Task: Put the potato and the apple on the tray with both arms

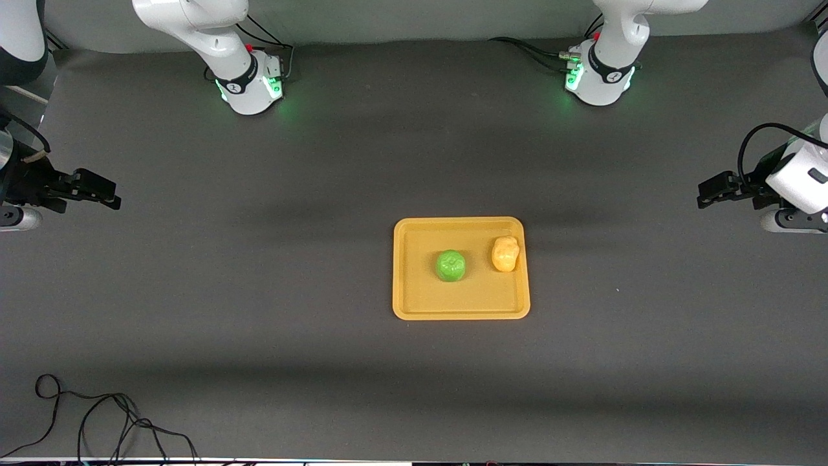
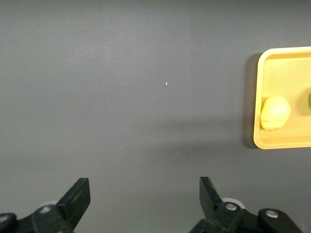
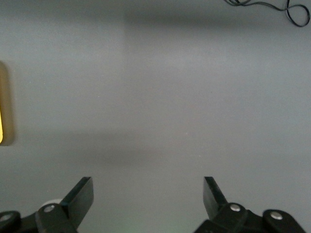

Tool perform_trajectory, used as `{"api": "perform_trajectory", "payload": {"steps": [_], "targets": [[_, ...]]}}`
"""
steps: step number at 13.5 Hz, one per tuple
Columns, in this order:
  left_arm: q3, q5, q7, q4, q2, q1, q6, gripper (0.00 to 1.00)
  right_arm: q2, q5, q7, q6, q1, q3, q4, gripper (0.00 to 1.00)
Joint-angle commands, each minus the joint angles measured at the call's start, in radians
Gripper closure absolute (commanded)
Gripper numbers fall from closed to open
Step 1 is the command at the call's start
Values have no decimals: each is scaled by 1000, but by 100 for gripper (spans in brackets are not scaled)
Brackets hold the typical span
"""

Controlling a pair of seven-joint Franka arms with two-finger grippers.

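Looks done to me: the apple (image 1: 450,265) and potato (image 1: 505,253) are both sitting on the tray (image 1: 460,311) mid-desk. The left claw (image 1: 702,192) and right claw (image 1: 111,194) are hanging wide open, holding 0 things, off at their own desk ends.

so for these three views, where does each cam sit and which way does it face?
Front: high across the table, facing both arm bases; sees tray, apple, potato, left gripper, right gripper.
Left wrist: on the left wrist, looking down past open fingers at table, tray edge, potato.
Right wrist: same, open fingers, tray sliver, cable.
Shared: the tray.
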Motion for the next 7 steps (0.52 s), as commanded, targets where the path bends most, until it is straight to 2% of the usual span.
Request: {"api": "perform_trajectory", "payload": {"steps": [1,7], "targets": [[0,-9,16,8,-1,2,-11,0,-15,0,22,-29,3,-1,-6,0],[0,-9,16,6,-1,2,-11,0,-12,12,21,-29,3,-3,-6,0]]}}
